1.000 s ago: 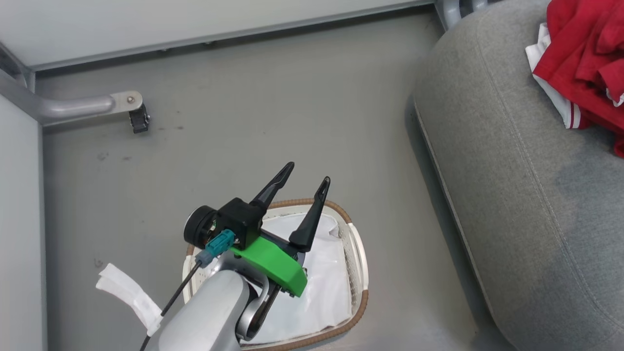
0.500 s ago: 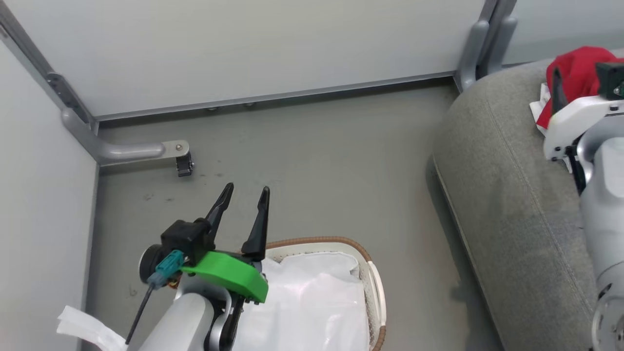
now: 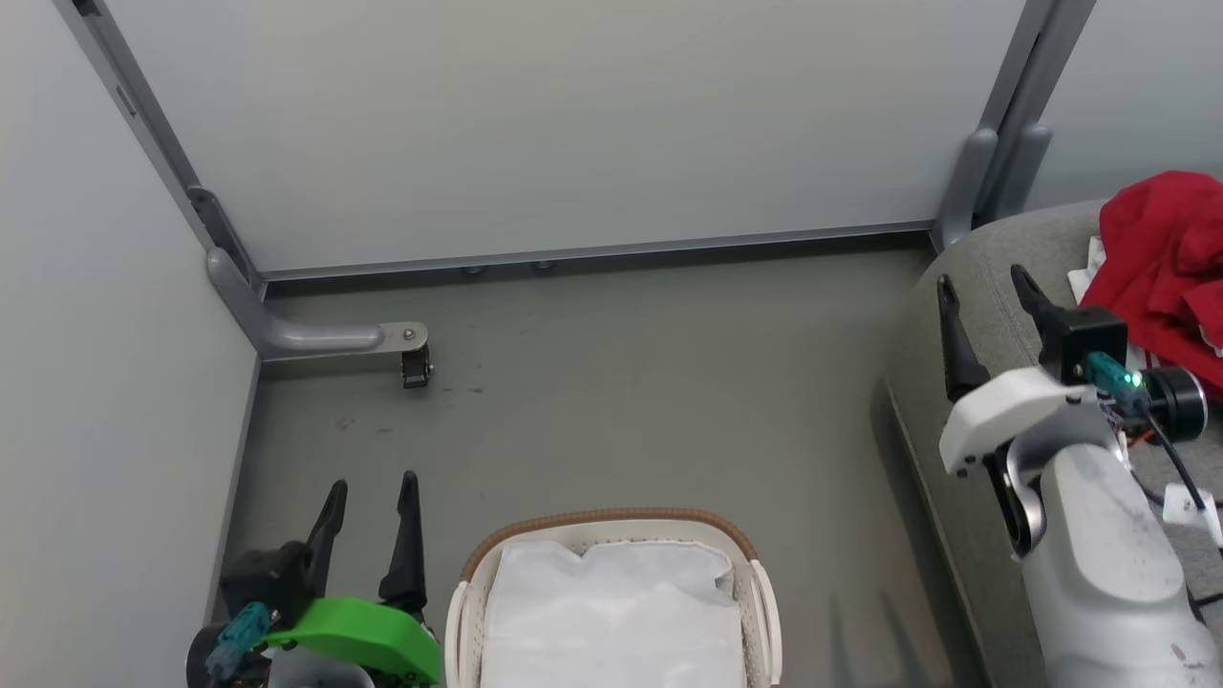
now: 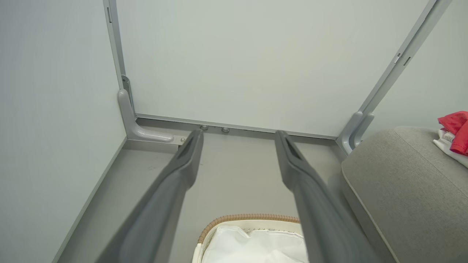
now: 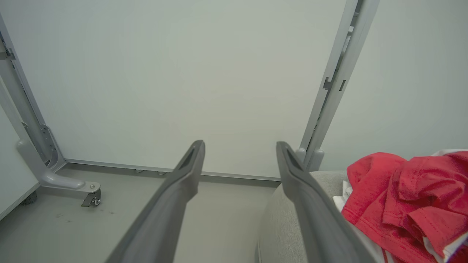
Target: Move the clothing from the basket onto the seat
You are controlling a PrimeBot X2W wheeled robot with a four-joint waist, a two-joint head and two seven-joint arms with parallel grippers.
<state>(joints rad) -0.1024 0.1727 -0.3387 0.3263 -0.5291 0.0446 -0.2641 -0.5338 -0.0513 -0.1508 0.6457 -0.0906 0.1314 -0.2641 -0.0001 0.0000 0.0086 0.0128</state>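
The red clothing lies in a heap on the grey seat at the right; it also shows as clothing in the right wrist view and as clothing at the left wrist view's right edge. The basket stands on the floor at the bottom centre, holding only its white liner sheet. My left gripper is open and empty, just left of the basket. My right gripper is open and empty above the seat's left edge, left of the clothing.
Pale wall panels close off the back and left. A grey metal bracket with a small caster sticks out from the left corner post. A grey post stands behind the seat. Grey floor lies between basket and wall.
The head camera has tilted up and the whole picture has shifted. My left gripper has drawn back from over the basket to its left side. My right arm has come into view over the seat.
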